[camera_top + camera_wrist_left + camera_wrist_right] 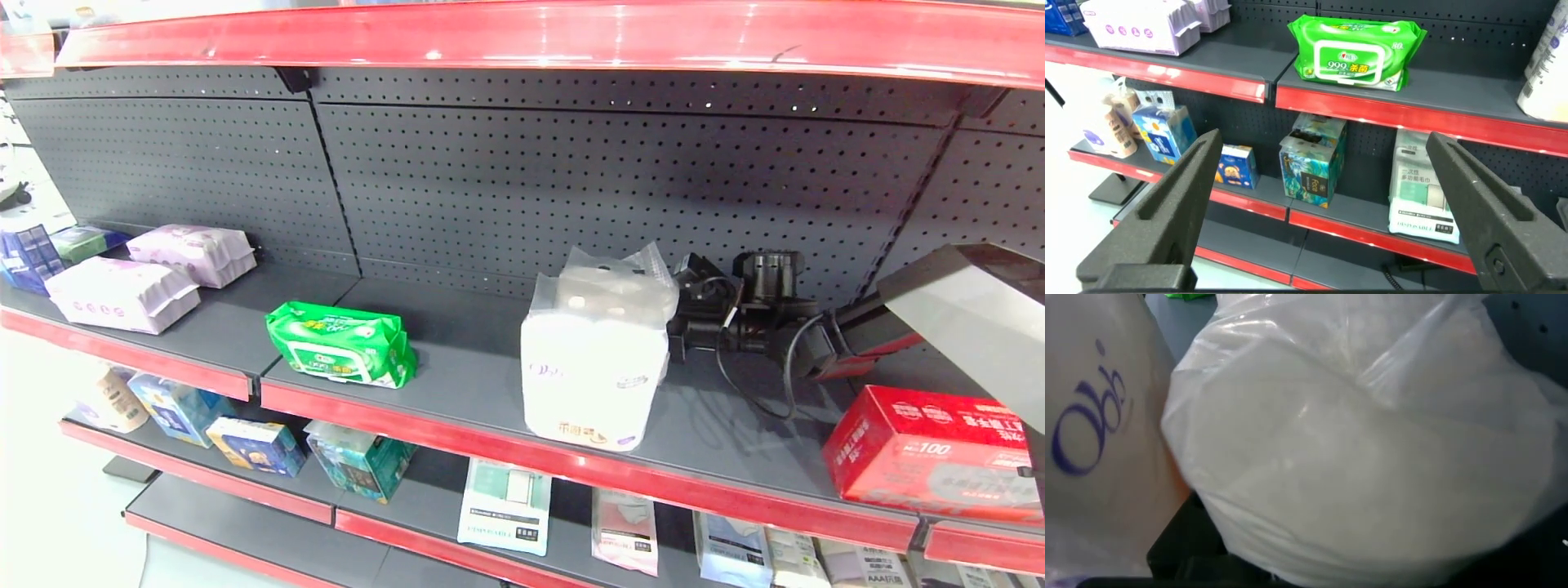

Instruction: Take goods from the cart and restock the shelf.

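The white tissue packs sit right up against the right wrist camera. They are two packs in clear plastic wrap, one close behind the other, and the loose top is bunched above the white paper inside. They stand upright near the front lip of the middle shelf (457,384), about at the middle.

The left gripper (1323,139) hangs out in front of the shelving with its two dark fingers (1180,204) spread wide and nothing between them. It faces the lower shelf (1372,233).

On that lower shelf I count one tan bag (1114,122), two blue boxes (1163,131) (1237,167), one teal box (1310,163) and one white-and-green packet (1421,192). More flat packets run on toward 3 o'clock.

On the middle shelf, one red box (931,453) lies at 4 o'clock from the tissue packs, by the front edge. One green wipes pack (339,343) lies flat at 9 o'clock, well apart. Farther along at 9 o'clock, in the next bay, lie two white-and-lilac packs (122,294) (192,253), with a small green pack (82,242) and blue packs (28,257) beyond them.

The right gripper (690,314) is just behind the tissue packs at 2 o'clock, against their wrap. I cannot tell whether it grips either pack. Its arm (963,318) comes in from 3 o'clock, low over the shelf. The black pegboard back (571,180) is behind everything.
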